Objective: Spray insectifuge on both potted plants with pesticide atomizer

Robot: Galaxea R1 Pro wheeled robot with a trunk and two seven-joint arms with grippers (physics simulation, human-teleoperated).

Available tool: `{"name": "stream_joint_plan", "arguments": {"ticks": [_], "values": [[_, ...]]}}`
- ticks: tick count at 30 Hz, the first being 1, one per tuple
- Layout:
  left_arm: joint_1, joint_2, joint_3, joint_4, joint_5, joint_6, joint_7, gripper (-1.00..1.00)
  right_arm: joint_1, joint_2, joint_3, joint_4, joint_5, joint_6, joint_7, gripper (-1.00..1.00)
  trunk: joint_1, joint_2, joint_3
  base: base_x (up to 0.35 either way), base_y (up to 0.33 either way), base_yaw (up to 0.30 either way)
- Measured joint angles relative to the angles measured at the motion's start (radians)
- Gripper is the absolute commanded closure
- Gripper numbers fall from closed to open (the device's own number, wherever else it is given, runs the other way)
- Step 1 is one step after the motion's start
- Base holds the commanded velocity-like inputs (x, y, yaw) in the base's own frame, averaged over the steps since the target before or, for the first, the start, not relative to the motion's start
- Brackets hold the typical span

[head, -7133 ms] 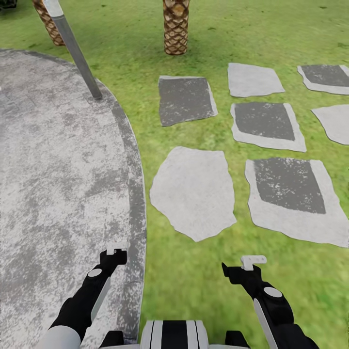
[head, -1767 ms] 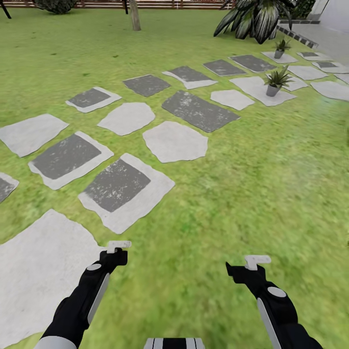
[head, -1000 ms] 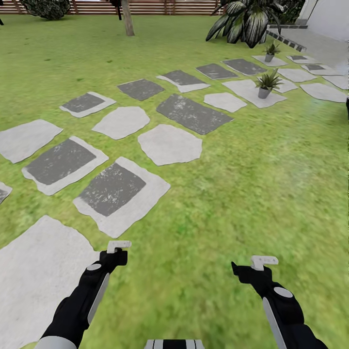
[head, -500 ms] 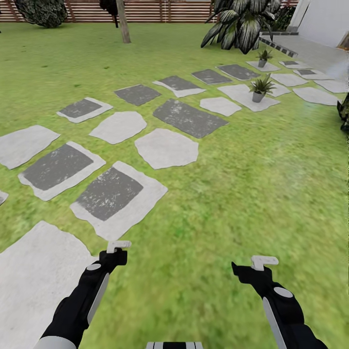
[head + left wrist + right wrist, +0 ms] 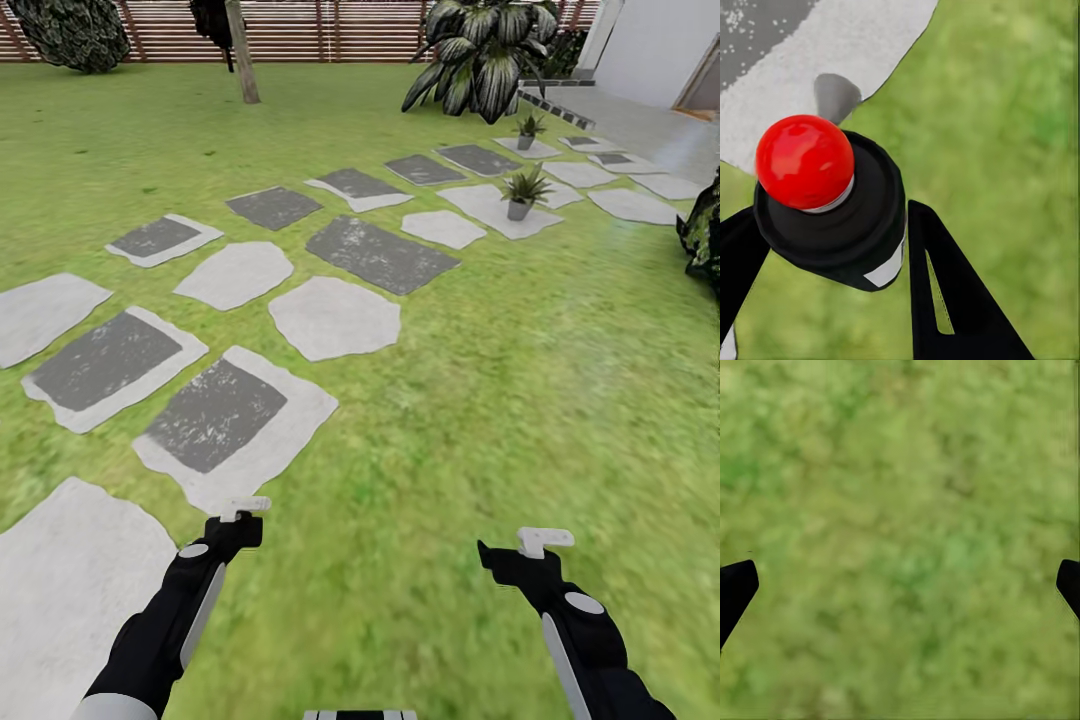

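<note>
The step in hand looks like the approach across the garden lawn [image 5: 520,380]. Both arms are hanging low ahead of the trunk. The left hand [image 5: 243,508] is closed around the pesticide atomizer, its black fingers [image 5: 945,300] gripping either side. Between them a glossy red ball [image 5: 805,161] on a round black bottle is showing, which I take to be part of the atomizer. The right hand [image 5: 545,541] is hanging released and empty over blurred grass.

The nearer potted plant [image 5: 519,190] is sitting at 1 o'clock on a pale stepping stone [image 5: 490,205]. It is a spiky olive rosette in a small grey pot. The farther potted plant [image 5: 527,127] is sitting beyond it on another slab, near the big striped palm [image 5: 480,50].

To do this well, I would be steering toward 1 o'clock and keeping the left hand closed on the slim bottle. The dark bush [image 5: 703,235] at 2 o'clock needs a clear berth.

The slabs are flat and irregular, some chalky white, some mottled dark grey. A brown slatted fence [image 5: 330,25] is closing off 12 o'clock.
</note>
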Motion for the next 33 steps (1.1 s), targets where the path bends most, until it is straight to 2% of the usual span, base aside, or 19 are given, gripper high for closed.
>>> {"name": "stream_joint_plan", "arguments": {"ticks": [14,27,33], "values": [[0.000,0.000,-0.001,0.000,0.000,0.000,0.000,1.00,0.000,0.000,0.000,0.000,0.000,0.000,0.000,-1.00,0.000,0.000,0.023,0.334,-0.025,-0.067],[0.000,0.000,0.000,0.000,-0.001,0.000,0.000,1.00,0.000,0.002,0.000,0.000,0.001,0.005,0.000,-1.00,0.000,0.000,0.031,0.280,-0.195,-0.031],[0.000,0.000,0.000,0.000,0.000,0.000,0.000,1.00,0.000,0.003,0.000,0.000,0.001,0.005,0.000,-1.00,0.000,0.000,0.031,0.272,-0.206,-0.262]]}}
